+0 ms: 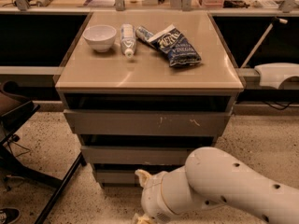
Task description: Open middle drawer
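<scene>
Camera view: gripper [139, 196], jaws apart, hangs near the floor before the cabinet [149, 73], just below the middle drawer [135, 155].

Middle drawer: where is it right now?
In the camera view, the middle drawer is the second grey front down, between the scratched wide front and the narrowest front. The gripper sits just below it, bottom centre.

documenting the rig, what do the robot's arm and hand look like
The arm is a thick, smooth white shell of rounded segments with small dark holes dotted over it; no cables show. The hand, low in front of the cabinet, has pale cream fingers.
</scene>
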`<state>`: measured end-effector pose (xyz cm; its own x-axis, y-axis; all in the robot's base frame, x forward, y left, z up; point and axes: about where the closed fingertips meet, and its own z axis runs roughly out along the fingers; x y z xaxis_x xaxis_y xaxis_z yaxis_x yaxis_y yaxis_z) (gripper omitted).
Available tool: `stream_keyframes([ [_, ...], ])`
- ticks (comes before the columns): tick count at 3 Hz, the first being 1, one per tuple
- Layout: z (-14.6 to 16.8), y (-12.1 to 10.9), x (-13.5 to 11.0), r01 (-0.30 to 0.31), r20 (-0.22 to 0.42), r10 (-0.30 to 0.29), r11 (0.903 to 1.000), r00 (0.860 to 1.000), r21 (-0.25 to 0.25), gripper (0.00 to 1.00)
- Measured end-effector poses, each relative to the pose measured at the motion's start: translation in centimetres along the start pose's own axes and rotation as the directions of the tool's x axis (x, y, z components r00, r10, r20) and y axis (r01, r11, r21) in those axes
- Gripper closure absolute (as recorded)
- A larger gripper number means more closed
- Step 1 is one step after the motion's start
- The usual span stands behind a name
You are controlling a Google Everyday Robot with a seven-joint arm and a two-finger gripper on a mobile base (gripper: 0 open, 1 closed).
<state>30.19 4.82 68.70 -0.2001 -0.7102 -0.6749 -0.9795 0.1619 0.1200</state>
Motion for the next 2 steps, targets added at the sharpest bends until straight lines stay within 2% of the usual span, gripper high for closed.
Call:
stream_keyframes([
  [1,0.9,-2.2,1.2,-0.039,0.028,0.039,0.9989,0.999,0.027,0.00],
  [2,2.7,-7.7,3.4,-0.114,0.038,0.111,0.9877,0.993,0.107,0.00],
])
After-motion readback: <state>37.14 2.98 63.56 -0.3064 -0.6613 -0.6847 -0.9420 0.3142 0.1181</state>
